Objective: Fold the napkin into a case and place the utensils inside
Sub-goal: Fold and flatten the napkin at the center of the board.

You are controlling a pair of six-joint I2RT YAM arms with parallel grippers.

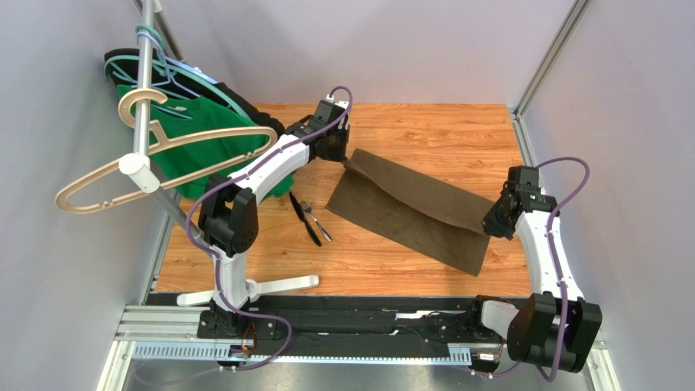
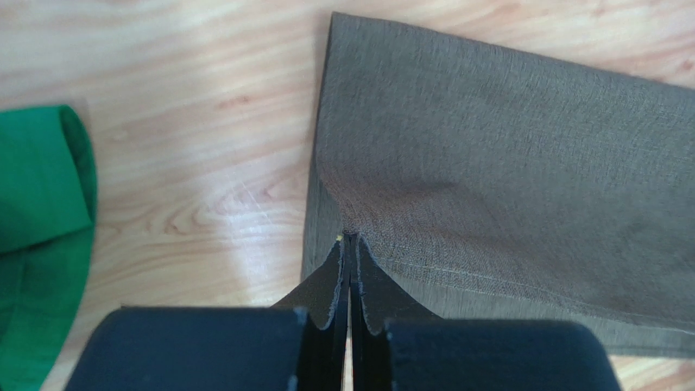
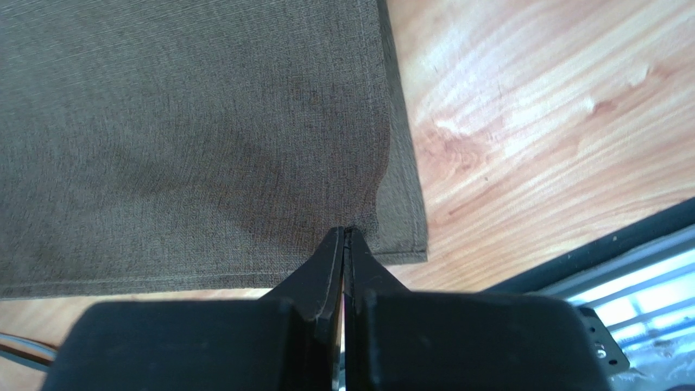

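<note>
Napkin [image 1: 408,210] lies mid-table [image 1: 424,130], its long axis running 10 to 4 o'clock in the top view. The cloth is doubled lengthwise into two loose layers, the upper one raised as a ridge between the arms. Utensils [image 1: 310,218] lie on bare wood at the napkin's 9 o'clock, apart from it (fork tines showing, dark knife).

Left gripper [image 2: 349,240] is pinched tight on the cloth's 10 o'clock end and right gripper [image 3: 346,230] on its 4 o'clock end. Fabric puckers at both.

Fabric is olive-brown with a fine matte weave and stitched hem. Table is glossy pale wood grain. Green shirt [image 1: 204,142] sits at the table's 10 o'clock.
</note>
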